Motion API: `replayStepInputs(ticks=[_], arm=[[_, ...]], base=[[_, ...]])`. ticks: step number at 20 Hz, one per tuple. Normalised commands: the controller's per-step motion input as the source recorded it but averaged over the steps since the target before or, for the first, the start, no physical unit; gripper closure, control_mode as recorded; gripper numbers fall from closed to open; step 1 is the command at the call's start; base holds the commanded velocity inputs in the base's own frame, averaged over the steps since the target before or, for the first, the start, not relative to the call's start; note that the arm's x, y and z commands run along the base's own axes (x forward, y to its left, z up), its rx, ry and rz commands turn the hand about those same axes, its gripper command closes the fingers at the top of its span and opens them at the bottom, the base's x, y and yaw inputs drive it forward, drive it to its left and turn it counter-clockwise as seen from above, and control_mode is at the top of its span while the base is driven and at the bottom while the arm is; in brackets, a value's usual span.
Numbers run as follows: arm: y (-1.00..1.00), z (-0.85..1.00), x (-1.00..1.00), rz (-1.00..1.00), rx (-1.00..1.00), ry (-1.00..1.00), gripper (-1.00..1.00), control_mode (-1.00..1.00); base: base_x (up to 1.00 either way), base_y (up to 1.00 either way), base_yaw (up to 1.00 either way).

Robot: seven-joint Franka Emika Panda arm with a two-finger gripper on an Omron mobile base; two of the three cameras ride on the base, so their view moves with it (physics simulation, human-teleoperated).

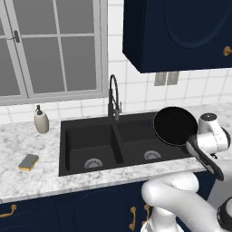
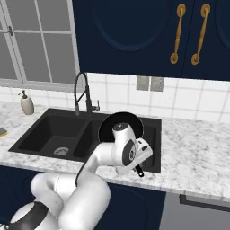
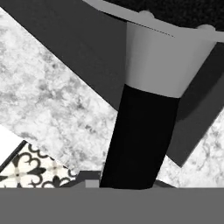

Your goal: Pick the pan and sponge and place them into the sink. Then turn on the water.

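My gripper [image 1: 200, 153] is shut on the straight dark handle of the black pan [image 1: 174, 125], which hangs tilted in the air over the right basin of the black double sink [image 1: 86, 136]. From the right base view, the pan [image 2: 106, 129] peeks out behind my wrist above the sink [image 2: 42, 130], and my gripper [image 2: 137, 165] holds the handle near the counter's front edge. In the hand view the pan handle [image 3: 140, 140] runs up from my gripper [image 3: 127, 184]. The sponge [image 1: 28, 161] lies flat on the counter left of the sink. The arched faucet [image 1: 113, 97] stands behind the divider; no water runs.
A beige soap dispenser [image 1: 41, 120] stands at the back left of the marble counter [image 1: 27, 140]. A window is behind the sink, and a dark blue wall cabinet [image 1: 181, 31] hangs above the right side. The counter [image 2: 197, 152] stretches on to the right of the sink.
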Motion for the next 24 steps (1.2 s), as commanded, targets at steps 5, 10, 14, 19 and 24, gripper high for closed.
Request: replayStepInputs(ticks=[5,10,14,19,24], arm=[[0.5,0.18,0.0,0.36,-0.25,0.17,1.0,-1.0],[-0.14,0.14,0.0,0.27,0.09,0.0,1.0,-1.0],[-0.06,0.23,0.21,0.16,0.2,0.01,1.0,-1.0],[0.0,0.24,0.53,0.08,0.1,0.11,1.0,-1.0],[0.0,0.03,0.44,0.03,0.05,0.07,1.0,-1.0]], base=[[0.0,0.0,0.0],[0.0,0.0,0.0],[0.0,0.0,0.0],[0.0,0.0,0.0],[0.0,0.0,0.0]])
